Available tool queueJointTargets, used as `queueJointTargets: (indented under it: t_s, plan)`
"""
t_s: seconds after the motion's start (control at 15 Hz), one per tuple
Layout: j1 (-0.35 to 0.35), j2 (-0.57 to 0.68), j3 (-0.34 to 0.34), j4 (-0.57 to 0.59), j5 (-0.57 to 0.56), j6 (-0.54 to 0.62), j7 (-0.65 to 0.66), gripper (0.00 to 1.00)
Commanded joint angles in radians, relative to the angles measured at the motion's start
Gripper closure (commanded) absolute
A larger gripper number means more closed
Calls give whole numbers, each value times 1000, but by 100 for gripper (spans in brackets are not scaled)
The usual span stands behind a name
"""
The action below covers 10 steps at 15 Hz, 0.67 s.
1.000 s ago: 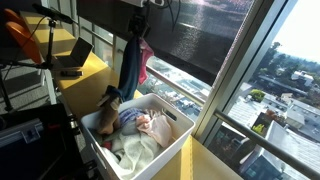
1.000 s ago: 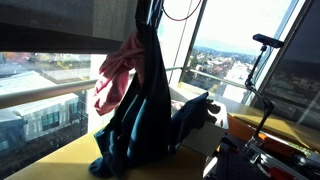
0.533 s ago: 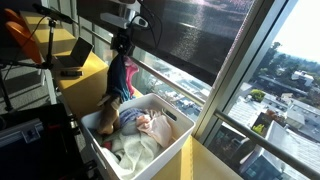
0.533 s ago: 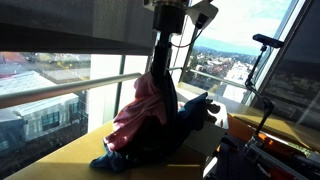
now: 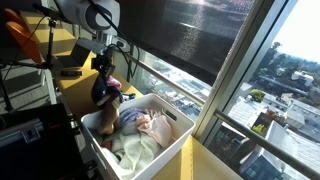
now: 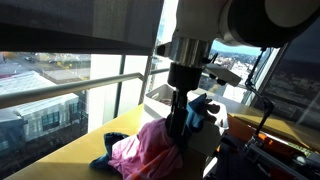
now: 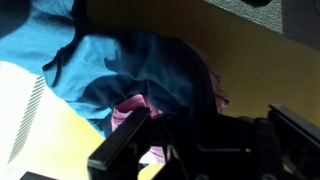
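While a second ago the bundle of clothes hung high under the arm, it now sits at the lower middle of the frame. Its pink and blue cloth is heaped on the yellow table, just beside the white basket. The gripper has come down with it, fingers pinched tight on the cloth. The load looks grounded but not released.

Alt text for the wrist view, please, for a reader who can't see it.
The dark gripper, coming in from the bottom edge, is shut on a bunched blue cloth, with a pink cloth peeking out beside its fingers. The bundle lies on a yellow table, sunlit at the left and in shadow at the right.
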State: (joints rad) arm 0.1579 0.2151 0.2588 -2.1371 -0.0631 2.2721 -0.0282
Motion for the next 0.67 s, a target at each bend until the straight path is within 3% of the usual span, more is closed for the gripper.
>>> queueJointTargets:
  t_s: [0.0, 0.6]
  plan:
    - [29, -54, -16, -58, 5, 53, 3, 100]
    - [24, 20, -53, 90, -27, 31, 9, 100]
